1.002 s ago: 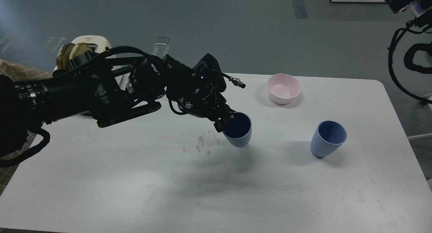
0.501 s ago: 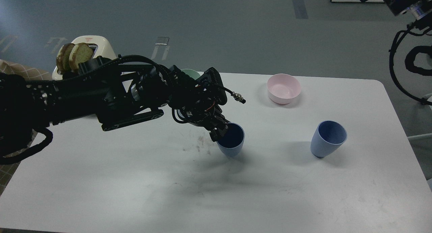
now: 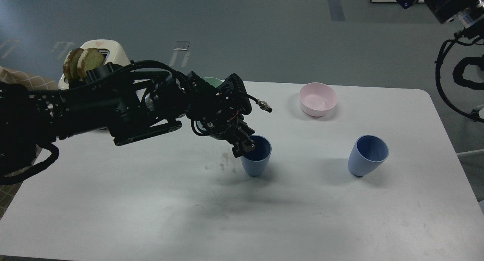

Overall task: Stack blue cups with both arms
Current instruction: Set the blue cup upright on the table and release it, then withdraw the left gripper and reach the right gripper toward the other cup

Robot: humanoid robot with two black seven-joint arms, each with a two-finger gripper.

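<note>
Two blue cups stand mouth-up, the left hand releasing the nearer one's rim

The left arm extends from the left edge toward centre, wrist pitched downward. The left gripper is opening its fingers at a cup rim. Of the right arm, only an upper section shows at top right.

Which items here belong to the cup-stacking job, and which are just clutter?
Job: blue cup at left tool; second blue cup; left tool, releasing the first cup's rim.
Clutter: pink bowl; green bowl, mostly hidden; toaster with bread.
</note>
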